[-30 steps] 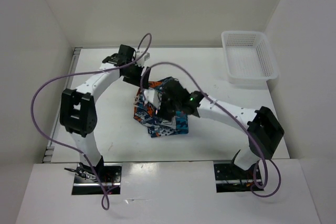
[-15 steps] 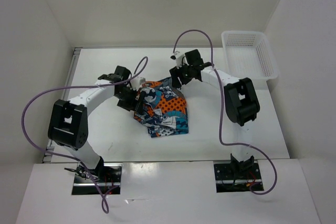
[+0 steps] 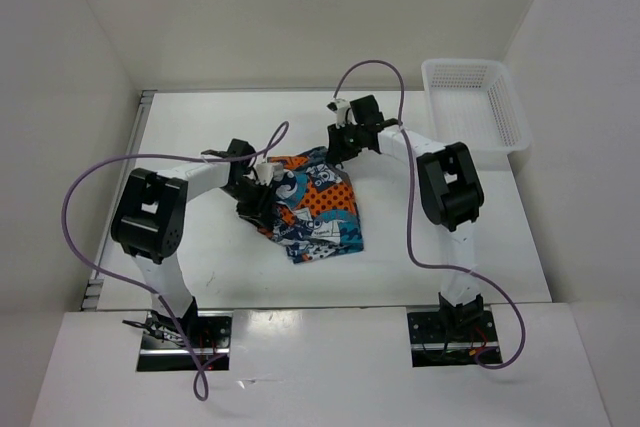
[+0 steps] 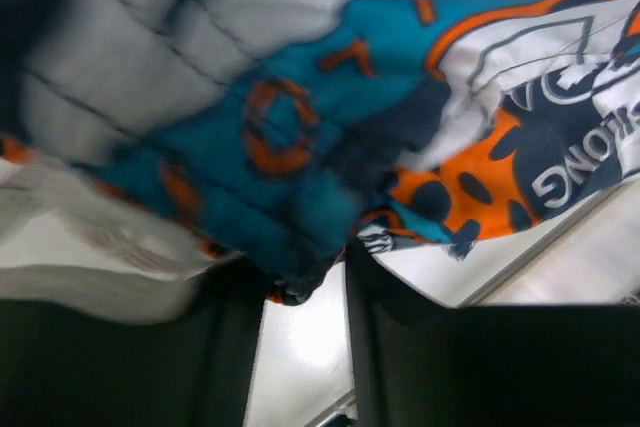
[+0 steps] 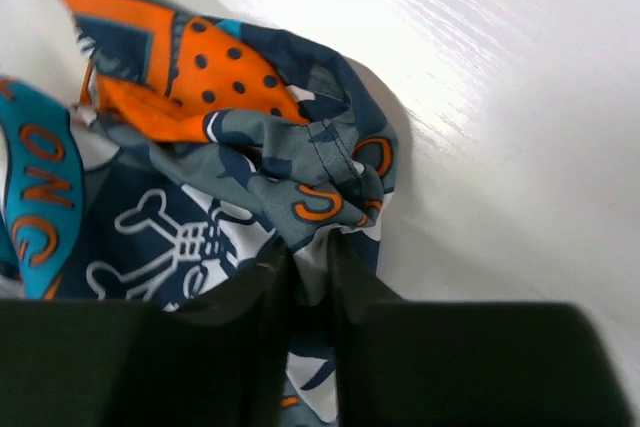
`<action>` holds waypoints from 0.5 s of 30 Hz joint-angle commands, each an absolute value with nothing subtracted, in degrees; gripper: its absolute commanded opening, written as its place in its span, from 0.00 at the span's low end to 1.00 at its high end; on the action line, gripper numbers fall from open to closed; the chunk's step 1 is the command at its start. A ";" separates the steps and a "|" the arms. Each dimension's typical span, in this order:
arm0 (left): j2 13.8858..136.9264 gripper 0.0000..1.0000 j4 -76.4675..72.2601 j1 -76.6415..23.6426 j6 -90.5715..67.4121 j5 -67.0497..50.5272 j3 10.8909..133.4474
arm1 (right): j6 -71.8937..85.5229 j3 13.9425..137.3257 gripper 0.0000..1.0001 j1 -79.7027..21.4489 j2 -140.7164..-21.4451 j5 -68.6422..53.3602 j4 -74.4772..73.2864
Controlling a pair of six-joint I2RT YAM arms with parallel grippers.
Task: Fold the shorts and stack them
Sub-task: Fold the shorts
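Crumpled shorts (image 3: 315,209) lie mid-counter (image 3: 200,137) between both arms, look soft, light and floppy, best pinched at hems or corners; right claw (image 5: 310,247) clamped on the bunched far edge, left claw (image 4: 305,277) at the left edge, grip unclear.

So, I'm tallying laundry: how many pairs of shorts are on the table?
1 that I can tell: the soft cartoon-print shorts in teal, orange and navy lie bunched at the white table's centre. The bundle's folds may hide another pair.
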State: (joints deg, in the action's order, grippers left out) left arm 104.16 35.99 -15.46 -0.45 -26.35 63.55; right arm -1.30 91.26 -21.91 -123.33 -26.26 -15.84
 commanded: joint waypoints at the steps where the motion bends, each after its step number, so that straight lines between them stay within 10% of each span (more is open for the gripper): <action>1: 108.36 0.39 34.63 -15.21 0.00 -29.36 63.28 | 5.70 92.20 0.20 -21.36 -124.89 -24.09 -11.52; 7: 106.80 0.07 35.94 -15.21 0.00 -29.36 65.03 | 15.80 95.44 0.00 -20.83 -125.42 -16.72 -9.67; 15: 99.49 0.00 41.48 -16.43 0.00 -26.19 63.28 | 24.69 100.63 0.00 -20.21 -127.17 -1.85 -12.30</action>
